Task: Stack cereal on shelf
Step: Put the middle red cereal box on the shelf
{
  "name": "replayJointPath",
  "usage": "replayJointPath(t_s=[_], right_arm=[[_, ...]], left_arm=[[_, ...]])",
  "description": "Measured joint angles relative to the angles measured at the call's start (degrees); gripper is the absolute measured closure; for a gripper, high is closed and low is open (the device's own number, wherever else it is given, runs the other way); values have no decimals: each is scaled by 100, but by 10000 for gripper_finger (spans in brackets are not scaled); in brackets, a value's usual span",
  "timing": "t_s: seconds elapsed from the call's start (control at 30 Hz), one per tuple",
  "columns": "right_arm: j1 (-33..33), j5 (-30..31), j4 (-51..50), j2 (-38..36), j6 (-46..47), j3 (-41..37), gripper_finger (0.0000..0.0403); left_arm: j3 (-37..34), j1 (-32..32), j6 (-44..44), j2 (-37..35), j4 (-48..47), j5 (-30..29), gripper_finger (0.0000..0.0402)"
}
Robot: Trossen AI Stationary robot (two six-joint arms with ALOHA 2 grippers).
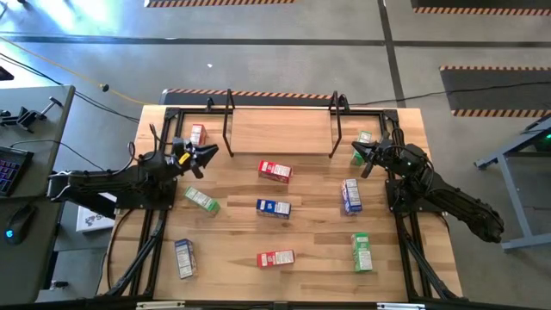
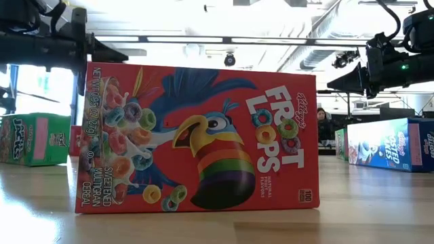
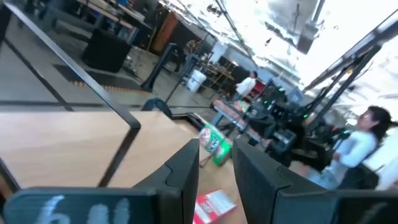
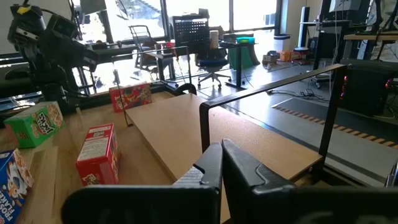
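Nine cereal boxes (image 1: 275, 171), one shelf (image 1: 280, 129)

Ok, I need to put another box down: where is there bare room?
The shelf board between its hoop frames is bare. So is the tabletop strip between the middle boxes and the right-hand column. Crowded: the back corners, where each gripper hangs beside a box.

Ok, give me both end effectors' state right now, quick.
Left end effector: fingers slightly apart, holding nothing, near the shelf's left end.
Right end effector: closed, empty, at the shelf's right end.
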Motion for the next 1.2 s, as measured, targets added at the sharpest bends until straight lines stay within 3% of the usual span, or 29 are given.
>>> replayJointPath(t_s=[0.17, 0.4, 0.57, 0.73, 0.83, 0.93, 1.2], right_arm=[[0, 1, 0, 0, 0, 1, 403], [0, 1, -2, -2, 0, 1, 403], [0, 1, -2, -2, -2, -1, 403], [0, 0, -2, -2, 0, 1, 403], [0, 1, -1, -2, 0, -1, 403], [0, 0, -1, 0, 0, 0, 403], [0, 1, -1, -1, 0, 0, 403]], left_arm=[[-2, 11, -428, 30, 241, -238, 312], [-2, 9, -96, 36, 732, 738, 312], [197, 11, -74, 256, 1305, 1013, 313], [888, -7, 301, 882, 902, 1547, 346], [1405, -52, 1030, 1472, 839, 1739, 384], [2000, -85, 1581, 2113, 719, 2137, 397], [3986, -66, 2398, 3826, -1683, 2665, 398]])
